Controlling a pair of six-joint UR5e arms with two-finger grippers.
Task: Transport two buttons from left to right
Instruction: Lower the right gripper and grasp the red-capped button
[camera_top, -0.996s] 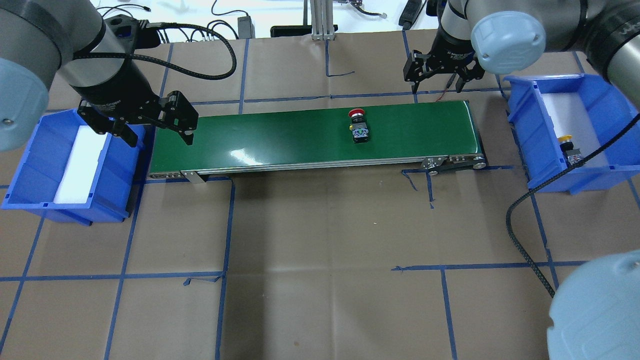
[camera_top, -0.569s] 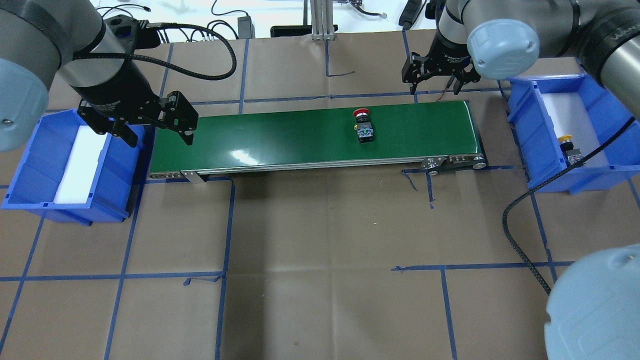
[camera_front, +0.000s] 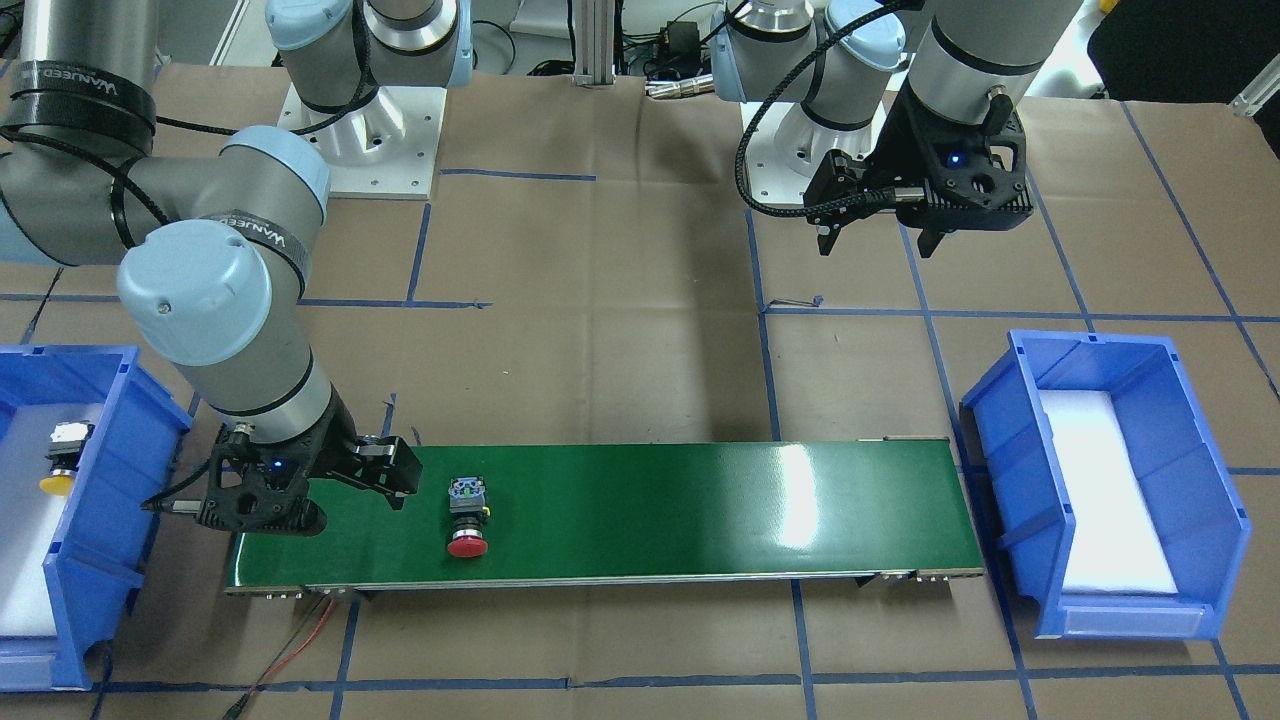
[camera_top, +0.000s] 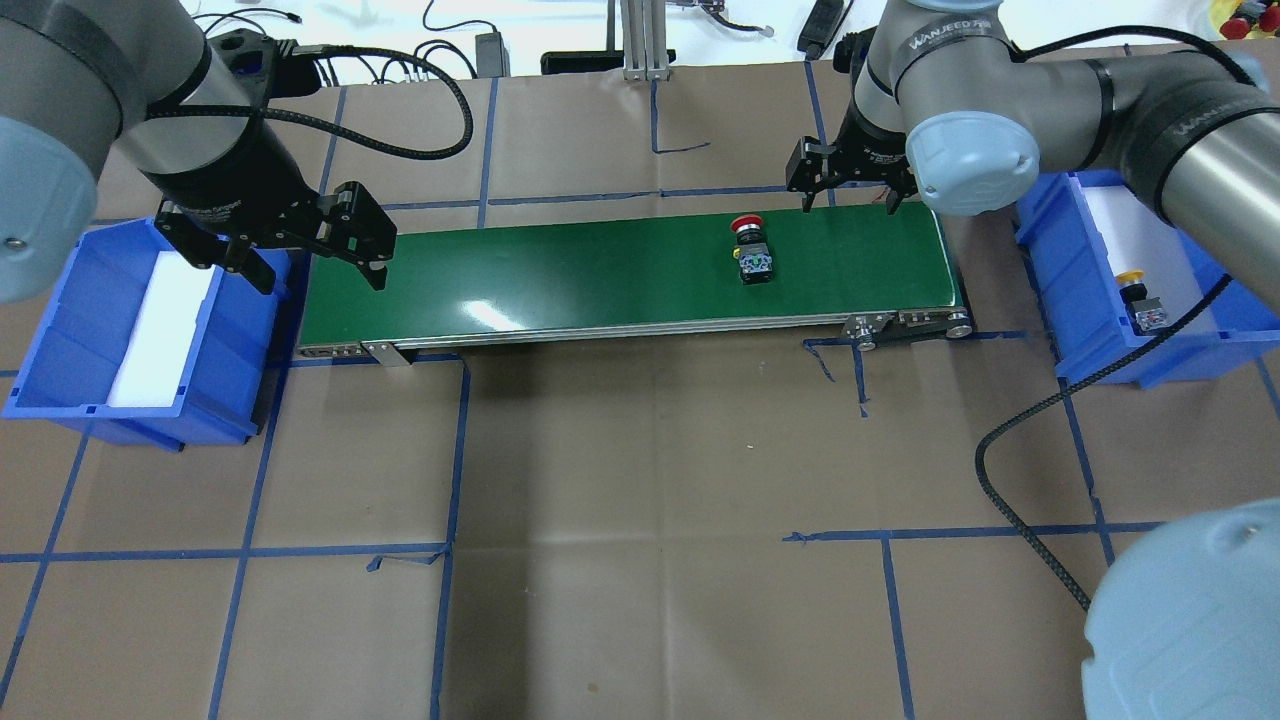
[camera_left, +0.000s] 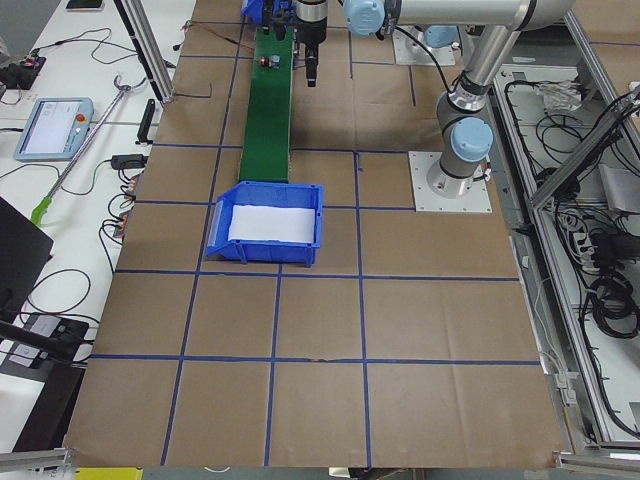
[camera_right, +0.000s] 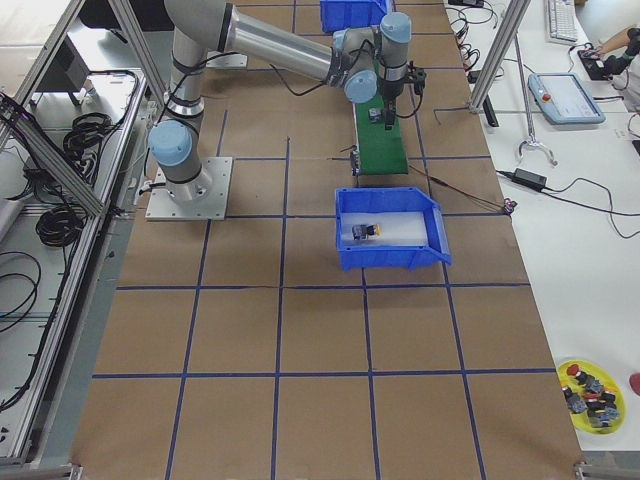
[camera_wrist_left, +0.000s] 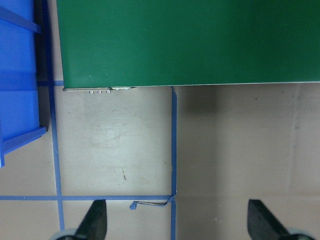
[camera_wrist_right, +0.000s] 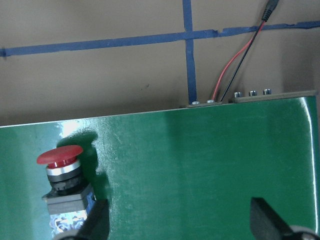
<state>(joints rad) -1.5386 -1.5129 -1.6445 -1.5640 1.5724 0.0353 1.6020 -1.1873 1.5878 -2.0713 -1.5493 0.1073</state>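
Note:
The red button lies on its side on the green conveyor belt, toward the belt's right end; it also shows in the front view and the right wrist view. The yellow button lies in the right blue bin. My right gripper hangs open over the belt, just right of the red button, holding nothing. My left gripper is open and holds nothing, above the open table on the near side of the belt.
The left bin holds only a white foam pad. Red and black wires leave the conveyor's far right corner. A black cable loops from my right arm over the table. Blue tape lines grid the brown table cover.
The red button has travelled right along the belt. My right gripper has shifted left and closer to the belt. The left arm has stayed put.

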